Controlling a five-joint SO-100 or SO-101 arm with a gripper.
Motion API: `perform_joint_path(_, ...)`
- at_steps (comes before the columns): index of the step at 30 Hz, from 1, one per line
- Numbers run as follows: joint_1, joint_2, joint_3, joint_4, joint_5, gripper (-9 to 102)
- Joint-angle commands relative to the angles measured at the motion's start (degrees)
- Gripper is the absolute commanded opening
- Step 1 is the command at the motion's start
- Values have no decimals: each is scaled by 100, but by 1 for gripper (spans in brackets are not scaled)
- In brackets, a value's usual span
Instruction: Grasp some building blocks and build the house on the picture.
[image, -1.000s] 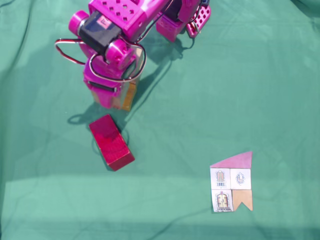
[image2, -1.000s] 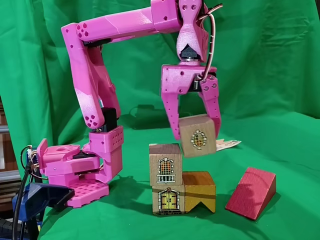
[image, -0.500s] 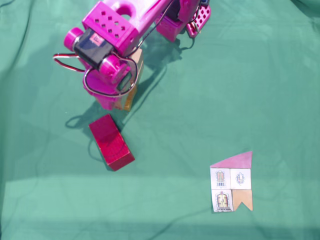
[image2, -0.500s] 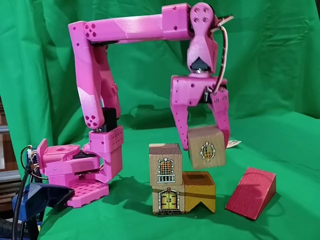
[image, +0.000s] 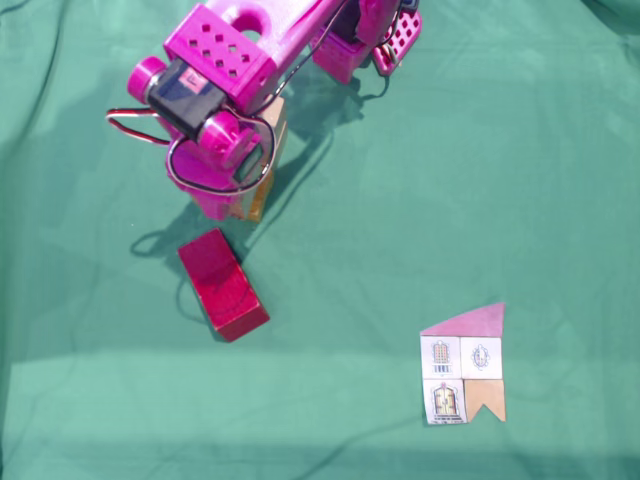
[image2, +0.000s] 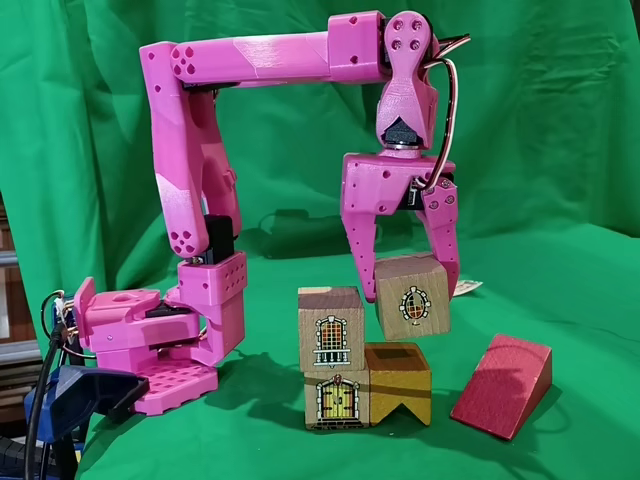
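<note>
While clamped – cube (image2: 412, 300) fractionally lower

A hobbyist's makeshift filming corner — wrinkled green cloth (image2: 560, 120) is draping the backdrop and covering the surface (image: 520, 150) alike.

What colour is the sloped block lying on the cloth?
Dark red, glossy; clearest in the fixed view from above: sloped block.

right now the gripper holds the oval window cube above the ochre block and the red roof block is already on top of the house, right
Not quite. The gripper does hold the oval window cube above the ochre block, but a fixed view shows the red roof block lying on the cloth beside the house.
</note>
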Motion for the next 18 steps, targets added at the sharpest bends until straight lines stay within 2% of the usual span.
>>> perform_joint_path(1, -26, 18, -123, 18, -35, 20)
perform_joint_path(18, -18, 220, -176, 26, -149, 23)
